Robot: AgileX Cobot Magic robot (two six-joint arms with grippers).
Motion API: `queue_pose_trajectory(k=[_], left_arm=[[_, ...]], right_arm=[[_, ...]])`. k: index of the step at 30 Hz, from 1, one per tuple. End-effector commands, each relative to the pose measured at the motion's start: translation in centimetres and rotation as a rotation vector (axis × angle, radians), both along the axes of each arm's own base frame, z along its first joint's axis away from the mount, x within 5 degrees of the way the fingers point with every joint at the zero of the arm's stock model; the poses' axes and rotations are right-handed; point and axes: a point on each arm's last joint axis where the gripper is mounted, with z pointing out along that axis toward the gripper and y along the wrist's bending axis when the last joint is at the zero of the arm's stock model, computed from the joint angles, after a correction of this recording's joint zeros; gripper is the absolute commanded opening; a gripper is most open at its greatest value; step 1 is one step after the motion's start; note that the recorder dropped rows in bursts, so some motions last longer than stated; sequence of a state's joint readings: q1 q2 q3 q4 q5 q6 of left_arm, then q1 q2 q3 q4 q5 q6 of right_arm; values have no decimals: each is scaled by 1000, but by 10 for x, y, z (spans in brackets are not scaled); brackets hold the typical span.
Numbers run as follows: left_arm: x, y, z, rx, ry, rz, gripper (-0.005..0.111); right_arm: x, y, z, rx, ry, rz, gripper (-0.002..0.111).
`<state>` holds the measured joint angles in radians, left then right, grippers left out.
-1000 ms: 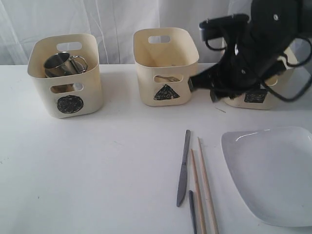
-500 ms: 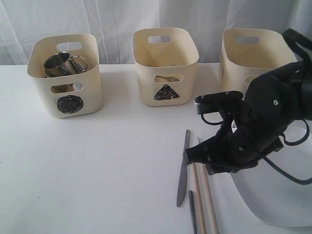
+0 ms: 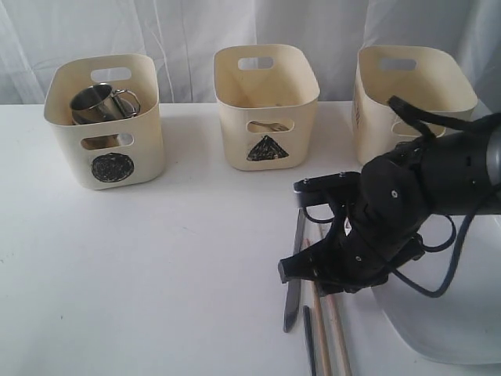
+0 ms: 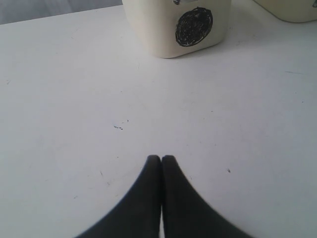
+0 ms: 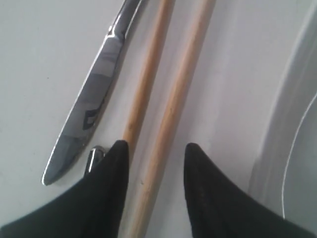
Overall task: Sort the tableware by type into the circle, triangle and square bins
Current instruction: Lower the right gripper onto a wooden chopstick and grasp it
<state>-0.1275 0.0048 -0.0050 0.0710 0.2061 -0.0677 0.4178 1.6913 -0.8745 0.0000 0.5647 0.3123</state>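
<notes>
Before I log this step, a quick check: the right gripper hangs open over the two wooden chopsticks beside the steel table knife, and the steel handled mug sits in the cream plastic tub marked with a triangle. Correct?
One slip: the steel handled mug sits in the cream plastic tub marked with a black circle, as the exterior view shows. The rest stands.

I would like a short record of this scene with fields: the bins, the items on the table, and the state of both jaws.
circle bin: holds a steel mug
triangle bin: contents unclear
third bin: front mark hidden behind the arm
on table: knife, two chopsticks, white plate
right jaws: open, low over the chopsticks, one stick between them
left jaws: shut, holding nothing
</notes>
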Motion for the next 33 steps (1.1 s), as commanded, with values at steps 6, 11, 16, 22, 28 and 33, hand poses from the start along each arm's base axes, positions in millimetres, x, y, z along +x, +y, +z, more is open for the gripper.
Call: queue_pose_trajectory(k=[6,11,16,22,28,33], left_arm=[[0,0,-2,-8,6,-2,0],[0,0,-2,-8,6,-2,0],[0,0,-2,-8,6,-2,0],[0,0,-2,-8,6,-2,0],[0,0,-2,-8,6,-2,0],[0,0,-2,-8,6,-2,0]], right_arm=[[6,1,-13,-18,-4,16,36],[7,1,-14,-27,-11,28,34],[7,1,-22,-38,10,29,29],[7,1,-32,-55,43,33,29],[8,1,-33,-55,43,33,17],[10,3,-17,-7,-36,19,0]])
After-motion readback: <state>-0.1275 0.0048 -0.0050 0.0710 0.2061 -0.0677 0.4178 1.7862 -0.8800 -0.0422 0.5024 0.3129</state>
